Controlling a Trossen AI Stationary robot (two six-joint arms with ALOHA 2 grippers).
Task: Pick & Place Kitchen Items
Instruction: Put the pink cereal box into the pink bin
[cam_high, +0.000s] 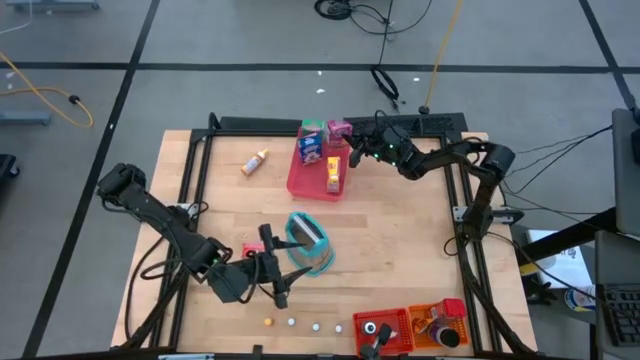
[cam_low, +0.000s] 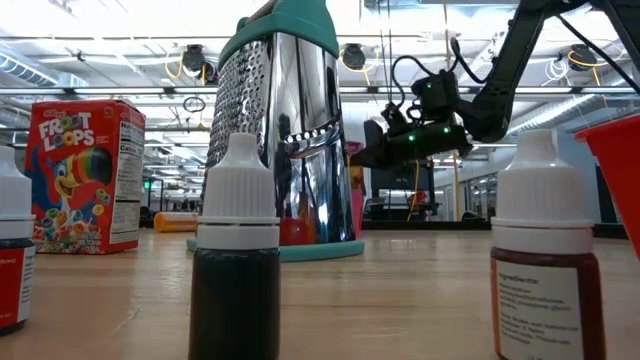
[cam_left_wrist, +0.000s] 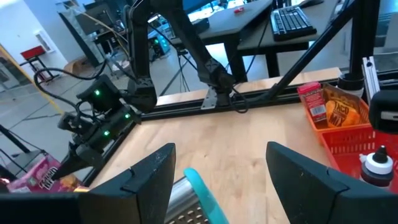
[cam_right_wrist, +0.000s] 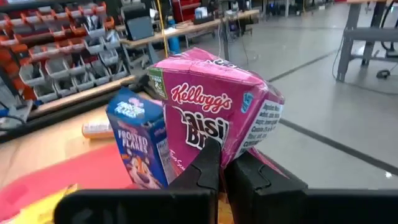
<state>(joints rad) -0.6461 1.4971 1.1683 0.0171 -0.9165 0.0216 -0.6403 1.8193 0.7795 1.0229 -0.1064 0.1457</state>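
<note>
A steel grater with a teal top (cam_high: 308, 243) stands upright on its base on the table (cam_low: 275, 130). My left gripper (cam_high: 275, 272) is open just on its near-left side. The grater's top (cam_left_wrist: 198, 198) shows low between the spread fingers, apart from both. A pink tray (cam_high: 312, 180) holds a blue cereal box (cam_high: 311, 148) and a yellow packet (cam_high: 333, 172). A pink cereal box (cam_right_wrist: 217, 102) stands at the tray's far right corner. My right gripper (cam_high: 352, 156) is shut and level, right in front of that pink box (cam_high: 338, 129). My right gripper's shut fingertips (cam_right_wrist: 210, 163) overlap the lower front of the pink cereal box (cam_right_wrist: 205, 134) as seen along the fingers. I cannot tell whether they touch it.
A red Froot Loops box (cam_high: 250, 248) stands left of the grater. An orange-capped bottle (cam_high: 255, 163) lies left of the tray. Red (cam_high: 392, 322) and orange (cam_high: 452, 312) bins sit at the near edge, with small bottles (cam_high: 291, 323) beside them. White-capped bottles (cam_low: 237, 260) stand close to the low camera.
</note>
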